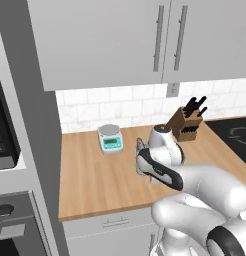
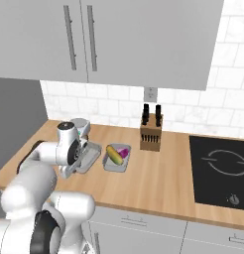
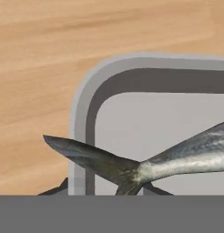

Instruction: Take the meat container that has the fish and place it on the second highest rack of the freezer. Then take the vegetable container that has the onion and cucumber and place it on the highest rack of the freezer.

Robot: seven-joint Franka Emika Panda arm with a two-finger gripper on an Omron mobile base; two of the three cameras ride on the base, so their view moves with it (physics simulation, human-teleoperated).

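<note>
Left base view: your gripper (image 1: 140, 148) was low over the worktop (image 1: 90, 175); finger state could not be told.

Right base view: one vegetable tray (image 2: 116, 159) held one cucumber (image 2: 113, 154) and one onion (image 2: 123, 152), just beside the meat tray (image 2: 89, 155).

Hand view: fingers straddled that tray's rim at the one fish (image 3: 145, 164); grip unconfirmed. The first step was in hand; the next move likely needs a firm rim hold, then a level lift.

kitchen scale (image 1: 110, 138), knife block (image 2: 151, 133), perhaps hob (image 2: 220, 171)

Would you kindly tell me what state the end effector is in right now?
End effector: low over the rim of the grey rectangular tray holding the slim silver-grey fish; open or closed cannot be told.
</note>
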